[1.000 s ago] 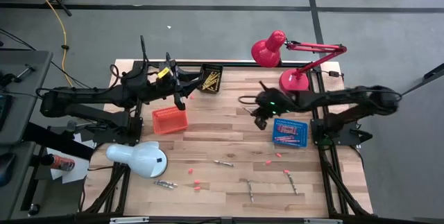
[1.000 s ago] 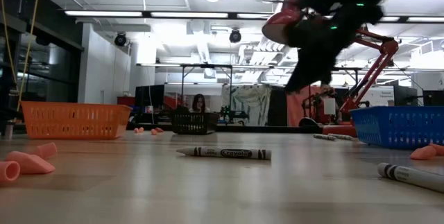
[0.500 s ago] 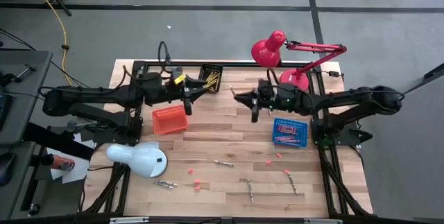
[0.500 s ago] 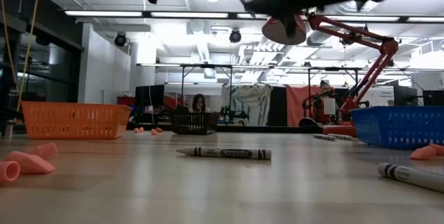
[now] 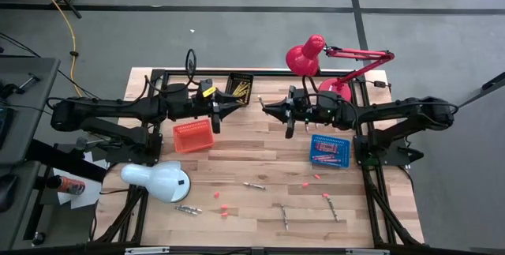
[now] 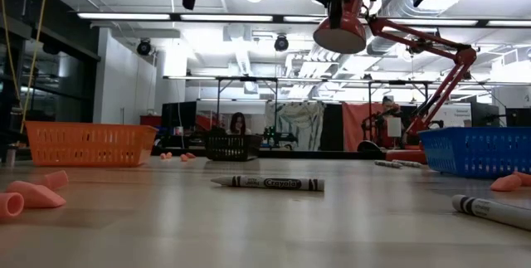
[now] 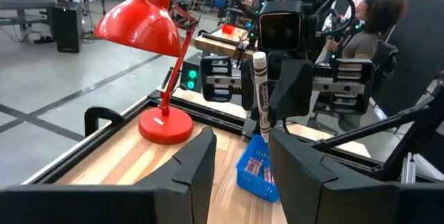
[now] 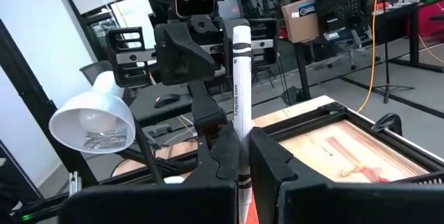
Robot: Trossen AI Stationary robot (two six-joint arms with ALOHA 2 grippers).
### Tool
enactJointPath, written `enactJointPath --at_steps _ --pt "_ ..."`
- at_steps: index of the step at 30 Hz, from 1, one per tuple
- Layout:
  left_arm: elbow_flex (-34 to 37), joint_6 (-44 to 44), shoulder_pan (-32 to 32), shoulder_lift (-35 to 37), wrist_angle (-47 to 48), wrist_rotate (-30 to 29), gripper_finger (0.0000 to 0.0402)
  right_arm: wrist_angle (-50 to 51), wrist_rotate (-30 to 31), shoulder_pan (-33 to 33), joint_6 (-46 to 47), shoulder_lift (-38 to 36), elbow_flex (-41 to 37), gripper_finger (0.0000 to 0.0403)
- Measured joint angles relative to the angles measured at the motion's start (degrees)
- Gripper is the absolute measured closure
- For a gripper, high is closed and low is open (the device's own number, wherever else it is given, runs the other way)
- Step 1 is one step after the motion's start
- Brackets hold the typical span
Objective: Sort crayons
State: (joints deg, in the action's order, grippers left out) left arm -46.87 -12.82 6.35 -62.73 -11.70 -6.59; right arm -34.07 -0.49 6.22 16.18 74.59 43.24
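My right gripper [image 5: 268, 109] is held high over the far middle of the table, level and pointing toward the table's left. It is shut on a grey-white crayon [image 8: 240, 78], which also shows in the left wrist view [image 7: 260, 85]. My left gripper [image 5: 225, 107] faces it from a short way off, open and empty [image 7: 239, 161]. Loose crayons [image 5: 254, 185] [image 5: 285, 217] [image 5: 188, 209] lie flat on the near part of the table. One of them shows in the low view [image 6: 267, 183]. My right gripper pinches the crayon's lower part [image 8: 240, 130] between its two fingers. The fingers come level from the table's right and lie across the crayon. The crayon stands upright, most of it above the fingers, lifted clear of the table.
A black basket with yellow crayons [image 5: 241, 89] stands at the far edge. An orange basket [image 5: 193, 136] stands to the left and a blue basket with red crayons [image 5: 329, 150] to the right. There is a red lamp [image 5: 316, 58] at the far right and a white lamp [image 5: 158, 180] at the near left. Pink chips [image 5: 223, 208] lie scattered.
My right gripper has risen from beside the blue basket and gone toward the far left, tipping from pointing down to level, with the crayon in it. My left gripper has moved toward the table's right, and now faces the right gripper.
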Motion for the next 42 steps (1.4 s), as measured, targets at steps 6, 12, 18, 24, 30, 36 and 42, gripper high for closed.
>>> enactJointPath --at_steps 6,12,18,24,30,36,42 --pt "0.0 1.4 0.0 0.0 -0.2 0.0 0.0280 2.4 -1.7 0.0 -1.8 0.5 0.0 0.0402" --pt "0.0 1.4 0.0 0.0 -6.3 0.0 0.0280 7.8 -5.1 0.2 -3.2 9.0 0.0 0.0402" --pt "0.0 1.9 0.0 1.0 -12.6 0.0 0.0280 3.1 -11.4 0.2 -3.4 24.5 7.0 0.0402" --pt "0.0 4.0 0.0 1.7 -14.9 0.0 0.0280 1.7 -15.5 0.2 -4.7 39.2 22.1 0.0402" --pt "0.0 3.5 0.0 1.7 -15.6 0.0 0.0280 1.5 -20.7 0.2 -4.6 50.0 37.5 0.0402" --pt "0.0 2.4 -0.1 1.7 -15.6 0.0 0.0280 1.7 -21.0 0.2 -0.5 58.0 47.8 0.0401" --pt "0.0 2.4 -0.1 1.7 -15.6 0.0 0.0280 2.1 -19.6 0.2 7.3 63.0 53.7 0.0376"
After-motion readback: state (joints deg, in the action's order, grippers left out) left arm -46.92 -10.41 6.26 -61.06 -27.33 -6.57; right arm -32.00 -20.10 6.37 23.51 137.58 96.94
